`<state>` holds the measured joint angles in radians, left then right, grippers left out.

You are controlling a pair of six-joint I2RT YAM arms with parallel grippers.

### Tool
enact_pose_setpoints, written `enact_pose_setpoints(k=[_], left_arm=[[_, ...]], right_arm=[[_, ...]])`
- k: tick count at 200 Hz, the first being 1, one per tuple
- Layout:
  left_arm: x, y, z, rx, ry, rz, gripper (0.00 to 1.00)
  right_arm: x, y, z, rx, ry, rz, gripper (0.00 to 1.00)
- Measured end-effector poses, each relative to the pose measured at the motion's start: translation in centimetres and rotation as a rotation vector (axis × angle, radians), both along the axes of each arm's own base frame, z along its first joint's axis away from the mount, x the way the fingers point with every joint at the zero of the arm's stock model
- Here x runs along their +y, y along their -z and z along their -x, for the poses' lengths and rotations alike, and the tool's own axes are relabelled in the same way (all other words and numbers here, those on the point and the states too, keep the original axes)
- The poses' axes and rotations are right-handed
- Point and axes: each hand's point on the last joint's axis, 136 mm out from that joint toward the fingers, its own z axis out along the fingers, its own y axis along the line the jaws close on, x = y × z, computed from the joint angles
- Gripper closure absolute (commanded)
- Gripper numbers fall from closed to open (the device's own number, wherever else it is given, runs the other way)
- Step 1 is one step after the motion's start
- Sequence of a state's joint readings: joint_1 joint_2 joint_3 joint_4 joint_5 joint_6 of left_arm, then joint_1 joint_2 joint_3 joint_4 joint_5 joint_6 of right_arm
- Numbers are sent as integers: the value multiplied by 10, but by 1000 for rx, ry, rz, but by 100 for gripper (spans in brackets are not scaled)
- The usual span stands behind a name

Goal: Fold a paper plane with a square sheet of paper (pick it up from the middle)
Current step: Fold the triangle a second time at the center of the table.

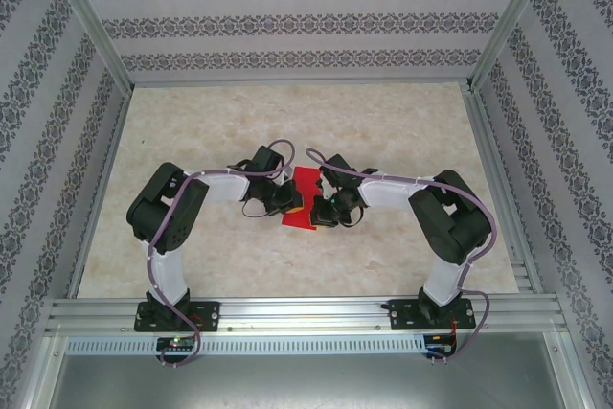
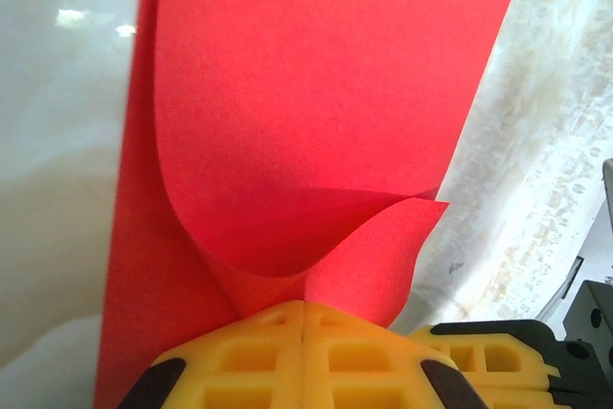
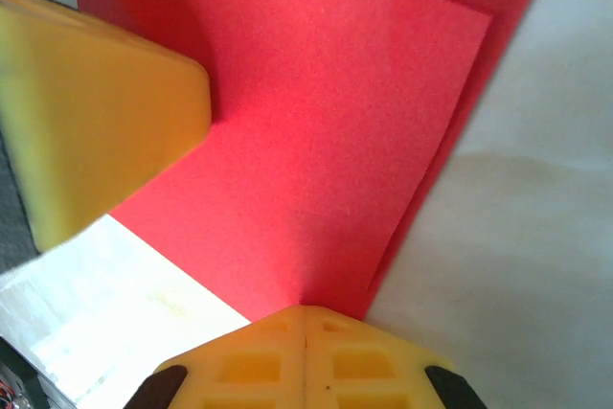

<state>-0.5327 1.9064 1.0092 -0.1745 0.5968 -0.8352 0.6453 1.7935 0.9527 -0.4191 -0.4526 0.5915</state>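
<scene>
The red sheet of paper (image 1: 305,189) is folded into a narrow strip at the middle of the table, between the two grippers. My left gripper (image 1: 286,200) is at its left edge and my right gripper (image 1: 322,210) at its right edge. In the left wrist view the yellow jaws of the left gripper (image 2: 305,309) are pressed together on a corner of the paper (image 2: 326,93), which curls up into a cone-like flap. In the right wrist view the right gripper (image 3: 305,315) is shut on the near edge of the paper (image 3: 335,112), whose layers lie flat. The left gripper's yellow finger (image 3: 96,112) rests against the sheet.
The beige marbled tabletop (image 1: 402,131) extends around the paper on all sides. An aluminium frame rail (image 1: 306,313) runs along the near edge, with patterned walls (image 1: 287,16) behind and at both sides. The right gripper's finger (image 2: 479,356) sits close beside the left one.
</scene>
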Motion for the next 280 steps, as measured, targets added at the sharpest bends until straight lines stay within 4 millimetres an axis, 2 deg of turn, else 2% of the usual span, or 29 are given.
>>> enact_pose_setpoints(k=[42, 92, 119, 140, 160, 177, 193, 214, 233, 252, 280], left_arm=[[7, 0, -14, -4, 13, -4, 93], [37, -1, -60, -88, -51, -48, 93], [39, -3, -65, -112, -37, -46, 92], [40, -15, -71, -153, -39, -33, 92], [39, -44, -76, -226, -46, 0, 92], [38, -70, -74, -292, -45, 42, 93], [37, -77, -64, -308, -42, 65, 94], [35, -62, -45, -263, -36, 72, 96], [28, -43, -24, -196, -15, 70, 97], [20, -31, -13, -155, 4, 71, 98], [12, -24, -14, -144, 6, 84, 98]], right_arm=[[0, 0, 0, -6, -9, 0, 95], [0, 0, 0, -8, -8, 2, 95], [-1, -1, 0, -8, -4, 5, 95], [-3, -3, 1, -2, 9, 14, 94], [-2, -10, -1, -8, 23, 2, 93], [5, -24, -9, -38, 36, -27, 93], [13, -41, -20, -81, 42, -63, 94], [22, -56, -33, -126, 45, -99, 94], [26, -58, -39, -133, 53, -104, 95], [28, -50, -44, -127, 64, -90, 95], [28, -34, -47, -105, 76, -59, 96]])
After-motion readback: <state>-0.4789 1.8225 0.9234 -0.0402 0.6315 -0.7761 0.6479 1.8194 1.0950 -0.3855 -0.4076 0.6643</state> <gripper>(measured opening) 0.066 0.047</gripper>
